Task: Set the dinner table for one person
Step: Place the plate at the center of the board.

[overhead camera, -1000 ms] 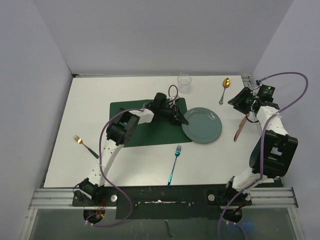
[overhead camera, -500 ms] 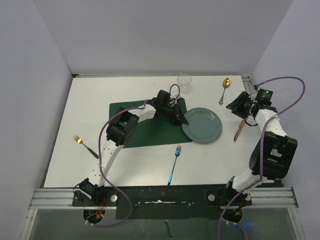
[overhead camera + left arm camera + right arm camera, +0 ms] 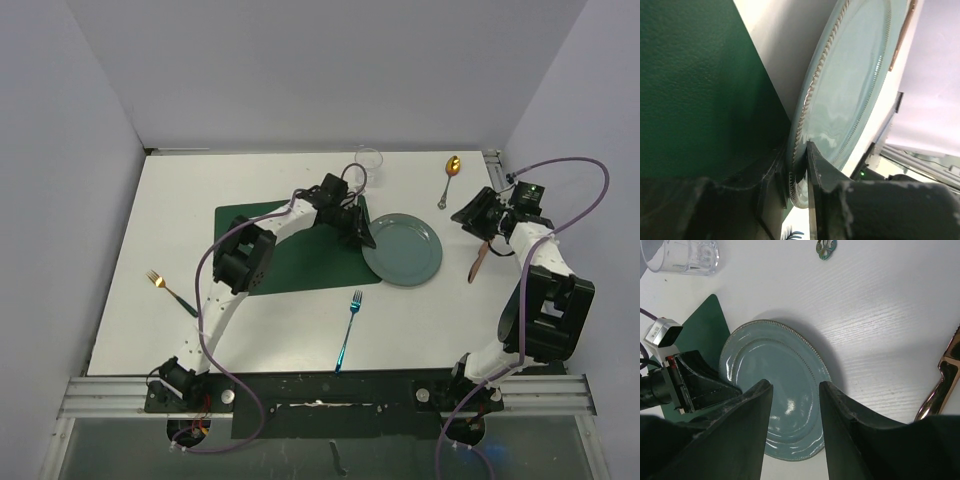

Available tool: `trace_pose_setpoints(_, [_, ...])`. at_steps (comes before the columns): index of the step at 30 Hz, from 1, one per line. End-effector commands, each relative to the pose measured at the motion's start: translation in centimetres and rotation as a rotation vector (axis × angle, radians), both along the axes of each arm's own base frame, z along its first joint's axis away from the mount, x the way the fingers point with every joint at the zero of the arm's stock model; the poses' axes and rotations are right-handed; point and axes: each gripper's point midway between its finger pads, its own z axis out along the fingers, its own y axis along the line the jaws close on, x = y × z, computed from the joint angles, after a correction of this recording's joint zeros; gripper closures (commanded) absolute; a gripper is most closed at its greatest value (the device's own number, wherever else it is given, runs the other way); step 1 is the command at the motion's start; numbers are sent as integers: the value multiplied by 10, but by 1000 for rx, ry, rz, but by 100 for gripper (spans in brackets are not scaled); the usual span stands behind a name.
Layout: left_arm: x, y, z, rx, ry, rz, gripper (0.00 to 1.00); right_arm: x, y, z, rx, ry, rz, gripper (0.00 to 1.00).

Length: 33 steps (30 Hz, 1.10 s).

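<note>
Pinching the rim of the round, ridged blue-green plate [image 3: 405,250], the left gripper [image 3: 797,172] has nudged it a shade toward the dark green rectangular placemat [image 3: 300,262] on the large white matte dinner table [image 3: 180,220], the plate not yet on the mat, while the right gripper [image 3: 794,387] hovers nearby, fingers spread and empty.

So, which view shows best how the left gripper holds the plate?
Left wrist view: the plate's beaded rim sits between the left gripper's fingers. Top external shows only the gripper at the plate's left edge; right wrist shows the gripper's body, contact hidden.
</note>
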Motion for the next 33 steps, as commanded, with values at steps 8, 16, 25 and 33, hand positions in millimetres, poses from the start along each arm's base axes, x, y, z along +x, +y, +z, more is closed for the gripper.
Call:
trace_pose_setpoints(8, [12, 127, -126, 784, -116, 26, 80, 3, 1, 28, -32, -97, 6, 57])
trace_pose_setpoints(16, [4, 132, -146, 814, -97, -3, 79, 0, 3, 24, -27, -90, 7, 57])
trace_pose_setpoints(25, [-2, 122, -150, 880, -126, -97, 78, -4, 3, 24, -38, -83, 12, 57])
trace_pose_setpoints(33, [-19, 131, -146, 979, -164, -200, 78, -8, 7, 21, -28, -85, 14, 57])
